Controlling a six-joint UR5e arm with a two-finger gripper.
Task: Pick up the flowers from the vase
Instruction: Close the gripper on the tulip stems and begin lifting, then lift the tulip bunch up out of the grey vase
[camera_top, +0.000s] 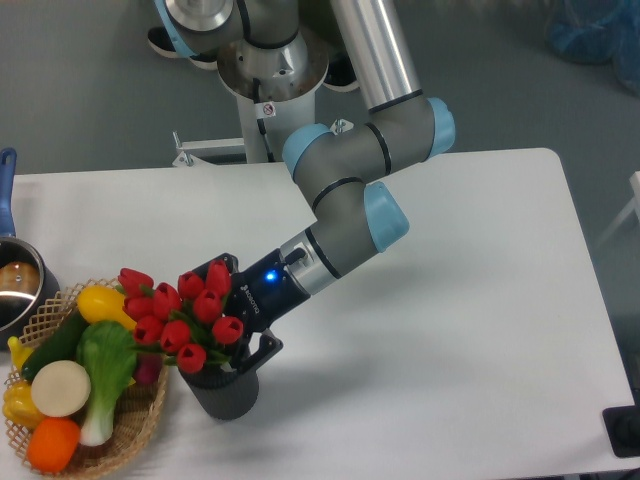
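Note:
The flowers (178, 312), a bunch of red tulip buds with green stems, stand in the dark grey vase (226, 392) near the table's front left and lean left over the basket. My gripper (238, 314) has come in from the right at the height of the bunch. It is open, with one finger behind the buds and the other (263, 348) in front, just above the vase's rim. The buds hide the far fingertip. I cannot tell whether the fingers touch the stems.
A woven wicker basket (148, 422) with toy vegetables sits right beside the vase on the left. A steel pot (14, 288) with a blue handle is at the table's left edge. The arm's base (270, 80) stands behind the table.

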